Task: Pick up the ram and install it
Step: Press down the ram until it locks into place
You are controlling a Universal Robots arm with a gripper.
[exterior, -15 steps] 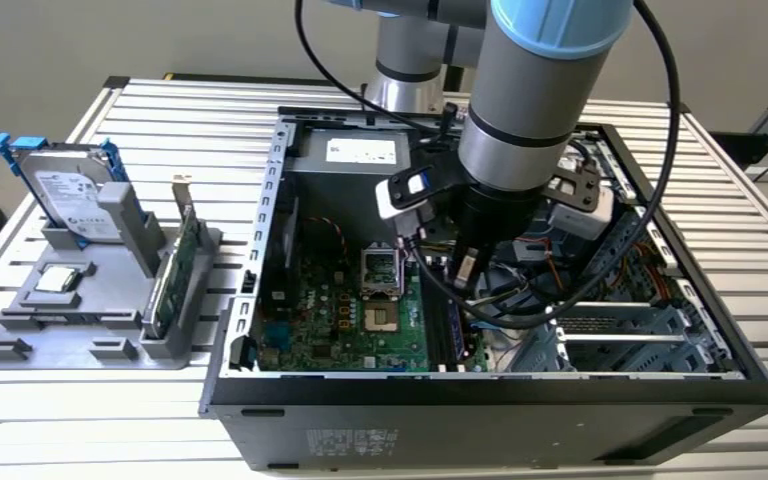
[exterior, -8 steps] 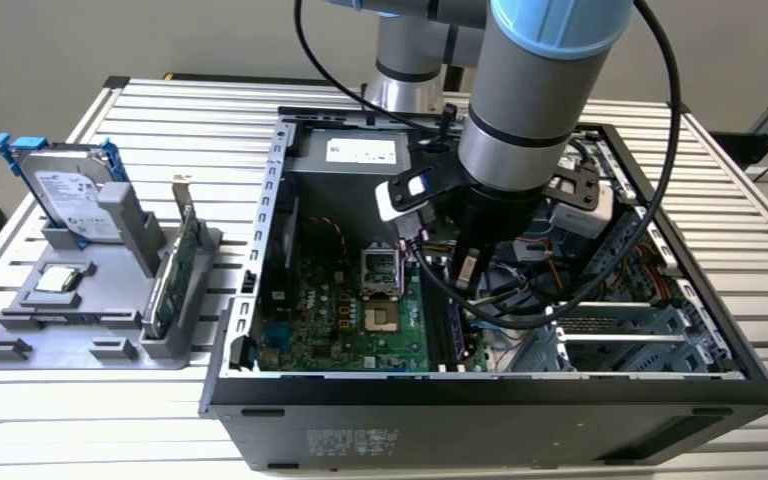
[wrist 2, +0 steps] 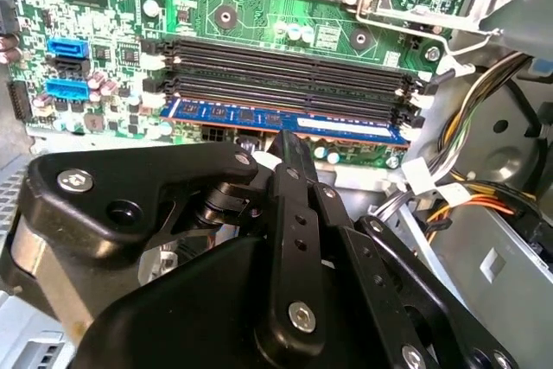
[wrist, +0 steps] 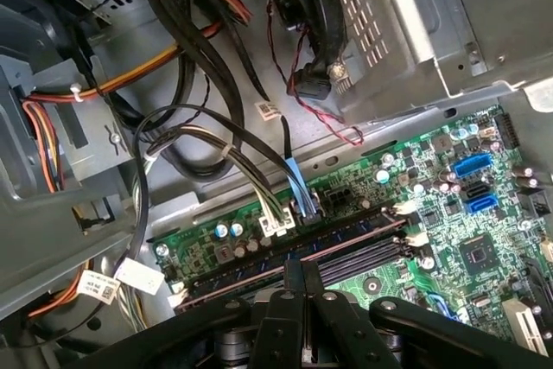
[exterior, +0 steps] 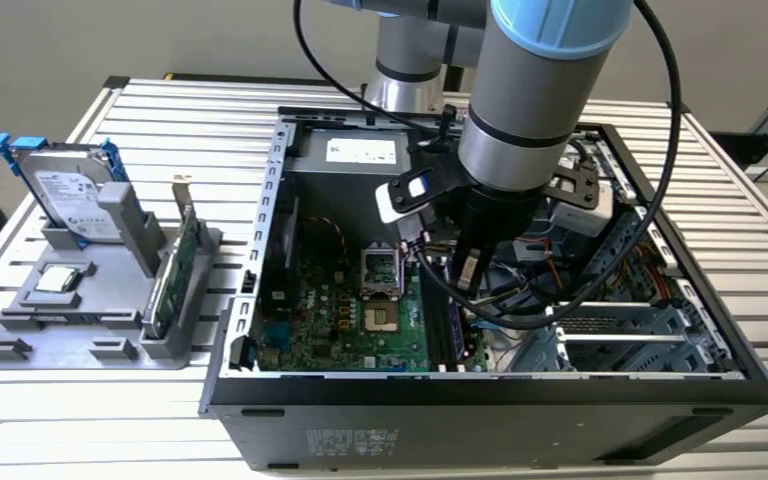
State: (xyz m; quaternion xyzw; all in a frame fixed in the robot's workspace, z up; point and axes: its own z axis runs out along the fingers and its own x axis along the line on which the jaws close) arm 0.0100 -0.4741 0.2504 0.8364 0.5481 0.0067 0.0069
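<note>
Exterior view: arm reaches down into the open computer case (exterior: 244, 330), gripper (exterior: 468, 272) low over the motherboard (exterior: 344, 320) beside the memory slots; on the exterior view's left a grey holder (exterior: 77, 335) carries a hard drive (exterior: 71, 195) and a green card (exterior: 177, 270). Second wrist view: the ram (wrist 2: 285, 118), a blue stick, sits in the slot nearest the gripper (wrist 2: 289, 149), whose fingers are pressed together, tip touching its upper edge. First wrist view: closed gripper (wrist: 295, 270) meets the ram (wrist: 346, 235) beside cable bundles (wrist: 216, 144).
</note>
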